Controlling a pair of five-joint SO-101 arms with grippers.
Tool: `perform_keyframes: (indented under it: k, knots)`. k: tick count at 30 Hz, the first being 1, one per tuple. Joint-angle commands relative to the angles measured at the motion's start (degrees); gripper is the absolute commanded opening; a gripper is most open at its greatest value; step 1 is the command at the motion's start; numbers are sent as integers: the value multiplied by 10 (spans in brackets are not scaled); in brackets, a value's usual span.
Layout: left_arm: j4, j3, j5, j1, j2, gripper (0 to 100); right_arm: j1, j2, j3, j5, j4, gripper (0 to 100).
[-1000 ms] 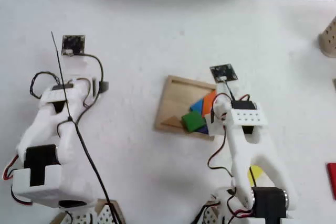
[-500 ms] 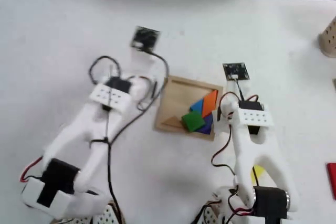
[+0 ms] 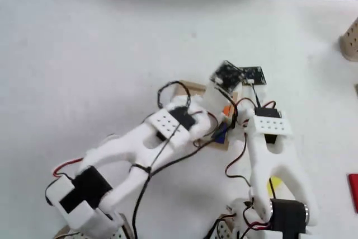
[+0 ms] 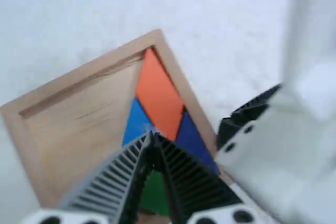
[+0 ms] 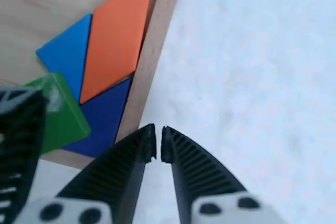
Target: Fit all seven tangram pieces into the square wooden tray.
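Inside the wooden tray [image 4: 79, 74] lie four pieces: one orange slanted piece [image 4: 160, 95], one light blue triangle [image 4: 135, 124], one dark blue triangle [image 4: 191, 140] and one green piece [image 5: 60, 116], all crowded into one corner and touching each other. One yellow piece [image 3: 273, 183] lies on the white table [image 3: 112, 37], well apart from the tray, by the right arm's base. Two grippers are near the tray. The left gripper [image 4: 152, 139] has its fingers pressed together above the light blue and green pieces. The right gripper [image 5: 156, 142], fingers nearly together and holding nothing, is just outside the tray's rim.
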Motion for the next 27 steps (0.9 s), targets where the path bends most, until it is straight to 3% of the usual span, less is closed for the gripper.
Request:
perform_keyframes:
  k: [1, 5, 9, 17, 22, 27]
  knots:
    - [-67, 11, 18, 22, -2, 22, 3, -17, -7, -5, -7, 19]
    - [-178, 81, 18, 14, 29, 22, 0, -17, -8, -4, -8, 20]
    - [-180, 84, 22, 12, 36, 21, 0, -17, -8, -4, -9, 20]
    - [-147, 79, 22, -16, 36, 21, 0, -17, -5, -4, -9, 21]
    - [-54, 56, 22, -39, 29, 21, 0, -16, -4, -4, -9, 21]
    - [-41, 55, 18, -45, 27, 21, 0, -16, -4, -4, -9, 19]
